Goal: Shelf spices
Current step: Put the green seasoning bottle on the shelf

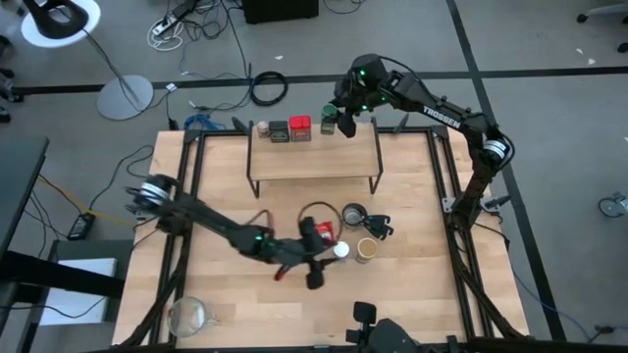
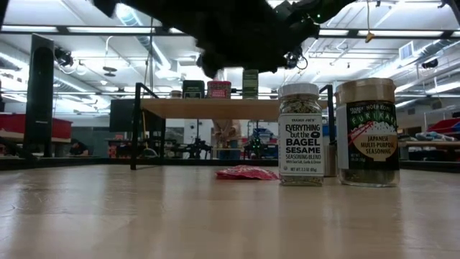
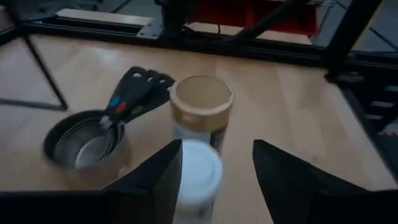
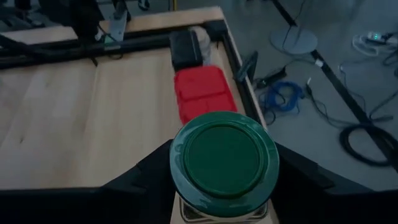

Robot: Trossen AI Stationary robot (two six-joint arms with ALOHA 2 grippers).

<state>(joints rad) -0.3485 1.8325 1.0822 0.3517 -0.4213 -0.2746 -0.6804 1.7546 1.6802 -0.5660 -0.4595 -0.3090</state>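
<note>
The shelf [image 1: 314, 162] carries a small jar [image 1: 262, 127], the dark square tin [image 1: 280, 131], the red tin [image 1: 299, 127] and the green jar [image 1: 328, 120]. My right gripper [image 1: 341, 123] is shut on the green jar [image 4: 224, 155] at the shelf's right end. My left gripper [image 1: 329, 251] hovers open over the near table. In the left wrist view its fingers flank the white-capped jar [image 3: 198, 174], which stands beside the tan-lidded jar [image 3: 200, 102]. The cap sits close against one finger [image 3: 158, 180], and I cannot tell whether they touch. My right gripper pinches the green jar between its two fingers, on the body just under the green lid [image 4: 224, 205]. The fingers [image 4: 146, 177] come slanting down from the table's right side. The jar is upright, and in the low view its base [image 2: 250, 96] sits on the shelf plank.
Nested metal cups [image 1: 353, 214] with black handles [image 1: 379, 227] and a flat red packet [image 1: 324, 232] lie just beyond the two jars. A glass vessel [image 1: 188, 316] sits at the near left corner. Black frame rails [image 1: 440, 196] run along the table's sides.
</note>
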